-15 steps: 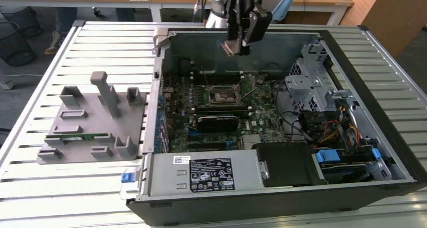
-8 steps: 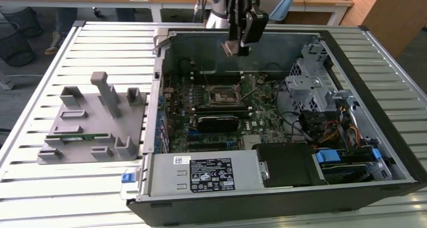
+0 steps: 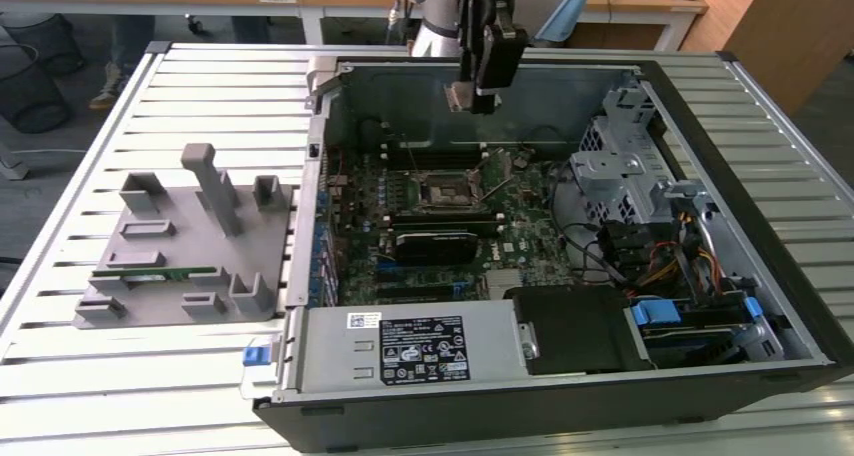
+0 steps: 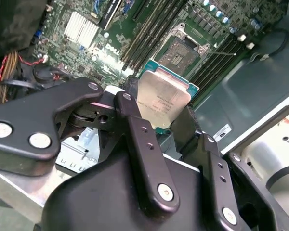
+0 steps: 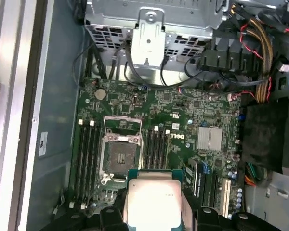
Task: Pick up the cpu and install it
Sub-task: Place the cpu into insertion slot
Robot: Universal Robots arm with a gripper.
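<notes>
The cpu (image 4: 164, 96) is a flat square chip with a shiny silver top and a thin green edge. My gripper (image 4: 156, 114) is shut on it, one black finger on each side. In the first wrist view the cpu (image 5: 153, 198) hangs above the green motherboard, just off the open socket (image 5: 119, 156), whose metal frame is lifted. In the exterior view my gripper (image 3: 477, 98) hovers high over the far part of the open computer case, well above the socket (image 3: 445, 190). The second wrist view shows the socket (image 4: 183, 53) beyond the chip.
The black case (image 3: 747, 106) lies open on a slatted table. It holds a drive cage (image 3: 621, 156), bundled cables (image 3: 654, 261) and a power supply (image 3: 420, 351). On the exterior view's left a grey fixture (image 3: 180, 266) carries a thin green memory stick (image 3: 154, 273).
</notes>
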